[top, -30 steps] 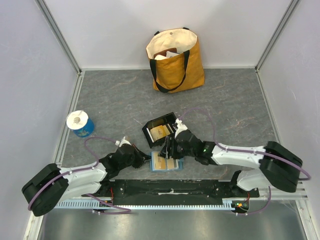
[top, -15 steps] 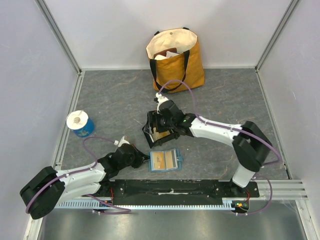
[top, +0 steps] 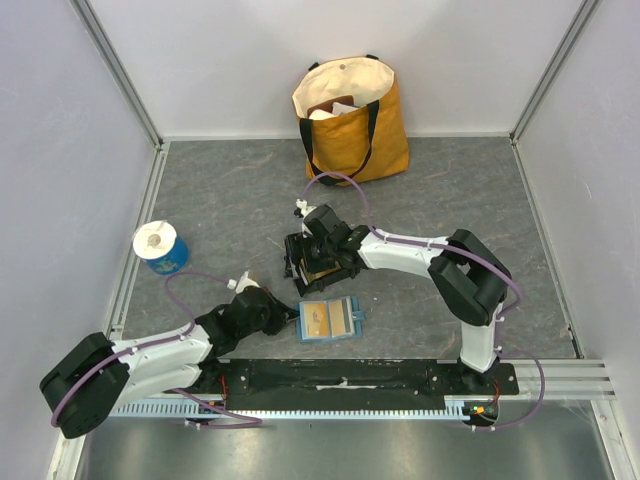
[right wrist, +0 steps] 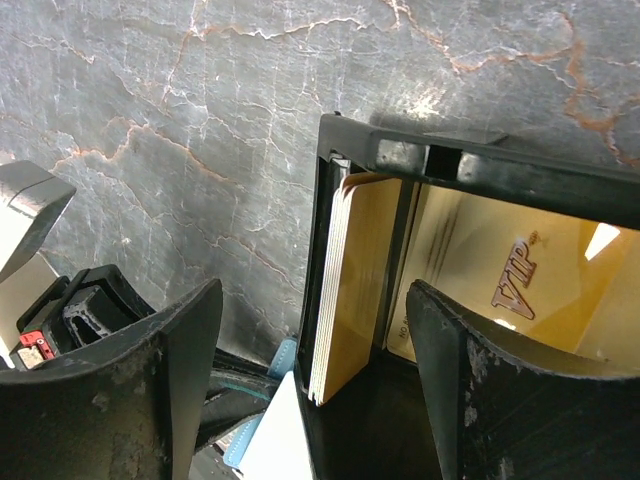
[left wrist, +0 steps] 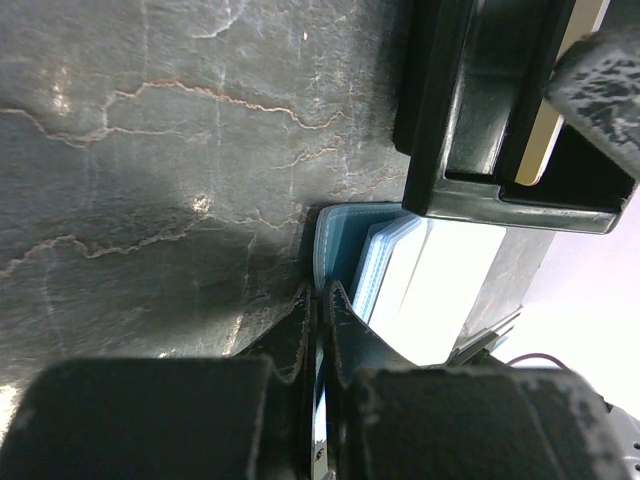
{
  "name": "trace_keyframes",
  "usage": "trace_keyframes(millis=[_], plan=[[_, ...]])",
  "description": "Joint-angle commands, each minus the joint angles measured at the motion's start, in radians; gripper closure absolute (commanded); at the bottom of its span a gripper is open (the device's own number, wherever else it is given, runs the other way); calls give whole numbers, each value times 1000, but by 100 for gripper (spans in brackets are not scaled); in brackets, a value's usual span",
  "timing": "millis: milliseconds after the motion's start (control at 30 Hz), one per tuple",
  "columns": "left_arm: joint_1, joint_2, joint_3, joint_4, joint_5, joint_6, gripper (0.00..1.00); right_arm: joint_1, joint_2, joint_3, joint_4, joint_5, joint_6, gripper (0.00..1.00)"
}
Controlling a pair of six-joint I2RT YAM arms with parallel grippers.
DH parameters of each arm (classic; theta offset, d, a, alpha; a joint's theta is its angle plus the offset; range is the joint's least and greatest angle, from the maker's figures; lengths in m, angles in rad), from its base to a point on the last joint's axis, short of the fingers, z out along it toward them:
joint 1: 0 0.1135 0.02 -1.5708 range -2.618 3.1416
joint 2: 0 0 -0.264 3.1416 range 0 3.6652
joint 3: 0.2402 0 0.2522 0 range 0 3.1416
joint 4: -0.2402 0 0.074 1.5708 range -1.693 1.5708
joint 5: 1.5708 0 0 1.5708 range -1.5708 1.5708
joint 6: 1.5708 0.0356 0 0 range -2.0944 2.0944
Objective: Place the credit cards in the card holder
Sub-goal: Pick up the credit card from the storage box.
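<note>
Right gripper: jaws spread wide, holding nothing, one finger on each side of the black tray's end wall and the upright cards just inside it.
Left gripper: jaws pinched almost together at the left edge of the card holder, with a pale sliver showing between them; it looks to be gripping that edge.
Credit cards: a gold stack stands on edge inside the black tray, against its end wall. Another gold card, printed "VIP", lies flat on the tray floor beside the stack.
Card holder: lies open and flat close to the near edge of the surface, about midway along it. A gold face shows in its pockets.
Black tray: just beyond the card holder, toward the middle of the surface, not touching it.
Tote bag: upright at the middle of the far edge.
Blue roll: stands by the left edge.
</note>
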Motion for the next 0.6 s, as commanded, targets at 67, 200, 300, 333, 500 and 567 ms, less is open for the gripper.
trace_keyframes(millis=[67,200,300,333,500,567], plan=[[1,27,18,-64,-67,59,98,-1,24,62,4,-70,-18,23],[1,31,20,-63,-67,61,98,-1,9,57,7,-67,-17,26],[1,31,20,-63,-67,59,98,-1,-4,57,7,-70,-15,28],[1,33,20,-63,-65,61,98,-2,-8,56,7,-74,-15,29],[3,37,20,-61,-65,59,98,-5,-19,51,8,-77,-8,32],[3,42,20,-58,-62,59,98,-5,-24,48,8,-77,-6,34]])
